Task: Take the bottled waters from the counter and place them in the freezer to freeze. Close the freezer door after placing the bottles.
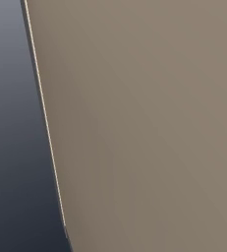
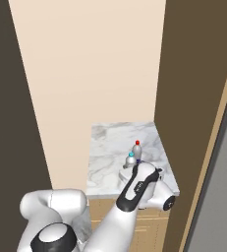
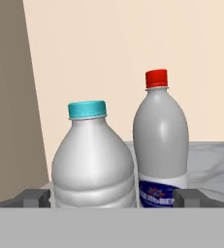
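We are seeing two bottled waters standing upright on the marble counter (image 2: 105, 147), toward its right front part, in the right base view. The teal-capped bottle (image 3: 94, 160) is sitting nearer the hand camera, the red-capped bottle (image 3: 160, 140) just behind and to its right, close beside it; we cannot tell whether they are touching. In the right base view the teal cap is showing just above the arm's wrist, the red cap a little farther back toward the cream wall (image 2: 90, 59). The gripper (image 3: 112, 197) is standing wide open, its two dark fingertips (image 3: 33, 197) rising on either side of the teal-capped bottle's lower body; the left tip is lying just outside the bottle, the right one in front of the red-capped bottle's blue label, and nothing is being held. The white arm (image 2: 137, 189) is reaching over the counter's front edge above light wooden cabinet fronts (image 2: 152, 231). Dark brown tall panels (image 2: 188, 74) are flanking the counter on both sides. In the left base view we are looking at a flat tan surface (image 1: 149, 123) with a dark blue-grey area (image 1: 12, 147) at its left.
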Tool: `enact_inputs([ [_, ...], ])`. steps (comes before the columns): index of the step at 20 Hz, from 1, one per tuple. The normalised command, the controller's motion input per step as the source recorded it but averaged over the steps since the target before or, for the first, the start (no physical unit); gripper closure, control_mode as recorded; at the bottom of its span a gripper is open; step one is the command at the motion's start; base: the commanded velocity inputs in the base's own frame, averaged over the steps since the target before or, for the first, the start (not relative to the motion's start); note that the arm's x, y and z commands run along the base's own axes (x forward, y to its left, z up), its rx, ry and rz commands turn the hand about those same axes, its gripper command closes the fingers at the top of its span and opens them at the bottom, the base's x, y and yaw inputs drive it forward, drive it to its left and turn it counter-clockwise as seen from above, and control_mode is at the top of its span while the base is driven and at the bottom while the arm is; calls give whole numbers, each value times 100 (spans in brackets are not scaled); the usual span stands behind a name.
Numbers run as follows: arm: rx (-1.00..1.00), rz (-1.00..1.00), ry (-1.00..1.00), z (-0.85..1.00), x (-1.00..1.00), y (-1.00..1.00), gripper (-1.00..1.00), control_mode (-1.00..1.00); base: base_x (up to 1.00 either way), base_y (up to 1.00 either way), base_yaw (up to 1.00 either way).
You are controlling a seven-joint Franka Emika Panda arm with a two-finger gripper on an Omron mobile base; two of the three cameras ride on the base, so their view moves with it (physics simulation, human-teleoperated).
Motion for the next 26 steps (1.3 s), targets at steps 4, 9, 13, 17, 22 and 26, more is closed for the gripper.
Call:
enact_inputs([
  [4, 0, 0, 0, 0, 15, 0, -100, -100, 0, 0, 0],
  [9, 0, 0, 0, 0, 2, 6, -100, -100, 0, 0, 0],
  [13, 0, 0, 0, 0, 0, 2, -100, -100, 0, 0, 0],
  [17, 0, 0, 0, 0, 0, 5, -100, -100, 0, 0, 0],
  [22, 0, 0, 0, 0, 0, 15, -100, -100, 0, 0, 0],
  [26, 0, 0, 0, 0, 0, 21, -100, -100, 0, 0, 0],
])
